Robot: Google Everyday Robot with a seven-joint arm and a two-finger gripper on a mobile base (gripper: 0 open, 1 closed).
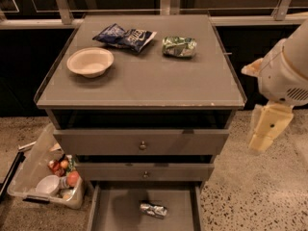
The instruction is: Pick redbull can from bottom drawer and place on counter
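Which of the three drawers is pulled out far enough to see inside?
The bottom drawer, its floor showing the redbull can; the two knobbed drawers above show only fronts. The gripper hangs to their right.

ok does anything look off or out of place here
The can lies on its side in the open bottom drawer, not upright. The bin on the floor left of the cabinet looks tilted. The claw hangs right of the cabinet, away from both.

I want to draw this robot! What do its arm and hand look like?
The arm is chunky, rounded and white, with dark vent slits on its side. The hand, at the right beside the cabinet, is a cream, blocky piece.
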